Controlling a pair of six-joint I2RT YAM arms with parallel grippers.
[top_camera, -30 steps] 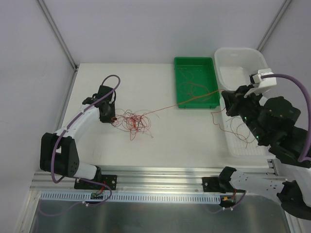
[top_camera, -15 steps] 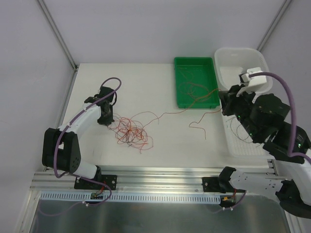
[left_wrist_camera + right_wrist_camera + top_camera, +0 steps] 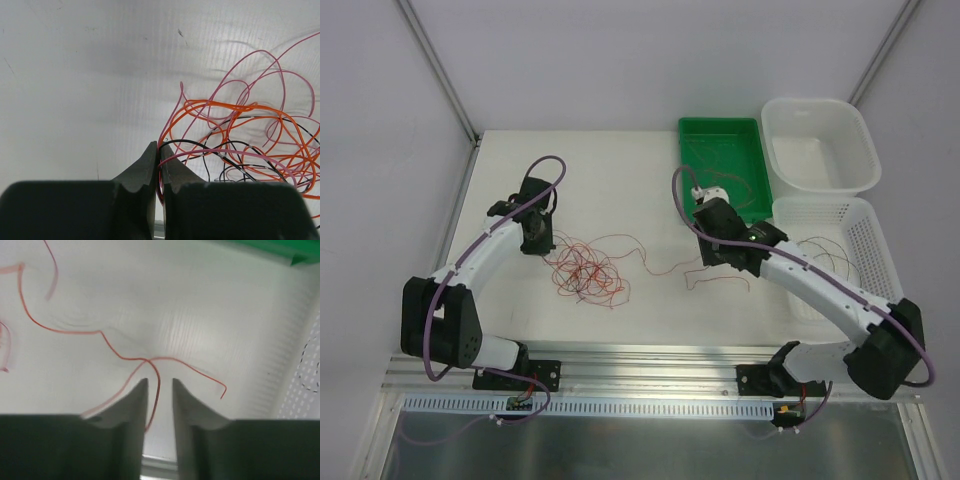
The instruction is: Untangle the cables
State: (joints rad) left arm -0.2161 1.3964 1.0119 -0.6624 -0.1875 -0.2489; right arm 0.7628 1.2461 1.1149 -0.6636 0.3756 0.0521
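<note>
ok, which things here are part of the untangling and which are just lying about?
Job: cable tangle, loose red cable, left end effector shut on a tangle strand, right end effector open astride the red cable.
Lying about: green tray and white basket, each holding a few wires; white tub.

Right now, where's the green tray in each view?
Top external: far side of the table, right of centre, green tray.
Left wrist: not in it.
Right wrist: top right corner, only its edge.
Shared landmark: the white slotted basket next to the tray, in the top external and right wrist views.
</note>
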